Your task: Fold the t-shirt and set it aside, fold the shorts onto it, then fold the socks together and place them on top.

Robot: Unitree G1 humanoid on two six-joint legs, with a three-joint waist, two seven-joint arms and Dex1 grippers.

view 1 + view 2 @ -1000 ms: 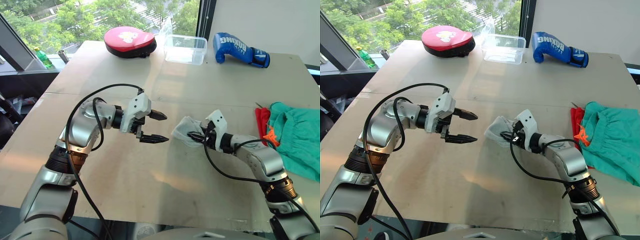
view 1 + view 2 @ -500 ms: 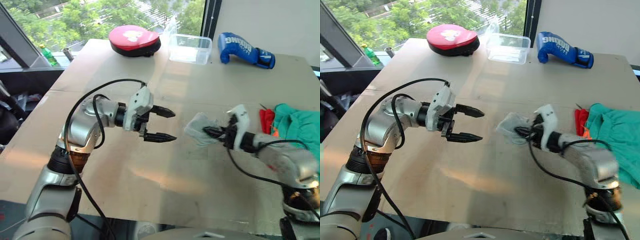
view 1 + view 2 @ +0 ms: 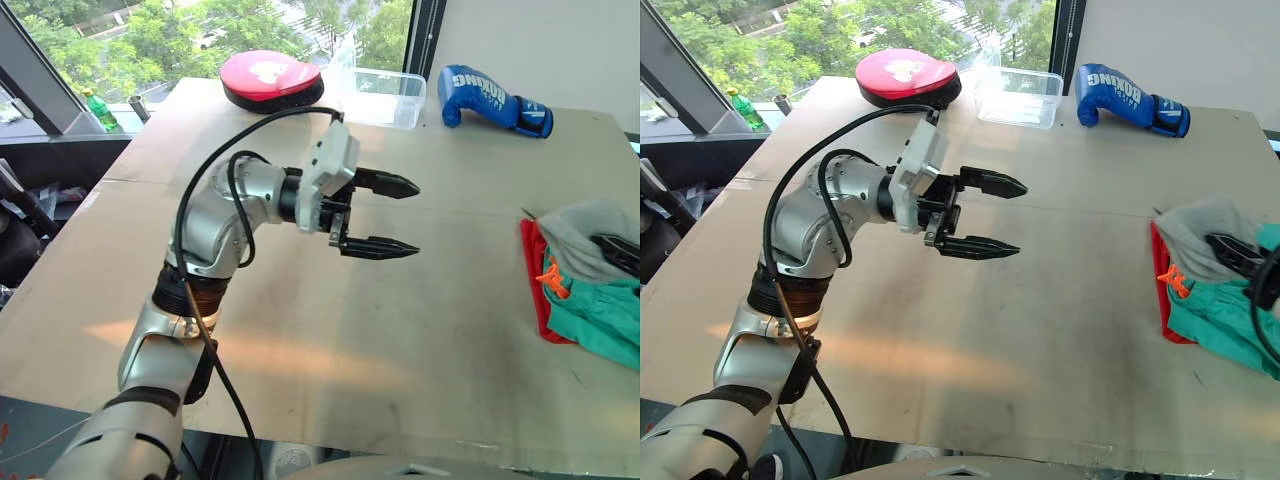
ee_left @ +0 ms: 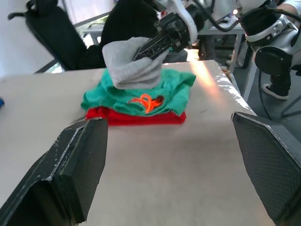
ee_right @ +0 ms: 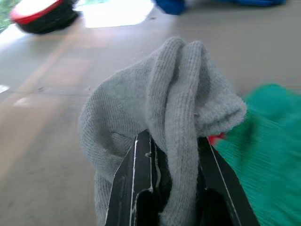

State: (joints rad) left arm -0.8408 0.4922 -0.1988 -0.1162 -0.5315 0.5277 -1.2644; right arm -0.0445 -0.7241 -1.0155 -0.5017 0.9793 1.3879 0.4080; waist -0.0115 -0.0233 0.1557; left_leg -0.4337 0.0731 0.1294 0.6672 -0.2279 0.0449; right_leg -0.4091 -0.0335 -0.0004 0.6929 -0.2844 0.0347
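Observation:
The light grey socks [image 3: 1193, 229] hang bunched together in my right gripper [image 3: 1237, 250], which is shut on them just above the pile at the table's right edge. In the right wrist view the socks [image 5: 178, 94] drape over both fingers. The teal-green shorts [image 4: 171, 87] with the orange drawstring [image 4: 146, 100] lie folded on the red t-shirt [image 4: 136, 117], whose edge shows beneath them. My left gripper [image 3: 414, 217] is open over the middle of the table, holding nothing, well left of the pile.
A red-pink round pad [image 3: 270, 78], a clear plastic container [image 3: 385, 95] and a blue boxing glove [image 3: 490, 98] sit along the table's far edge. A green bottle [image 3: 92, 112] stands beyond the far left corner.
My right gripper has carried the socks from the table's middle rightward to just above the shorts. My left gripper has moved right and farther out, still open.

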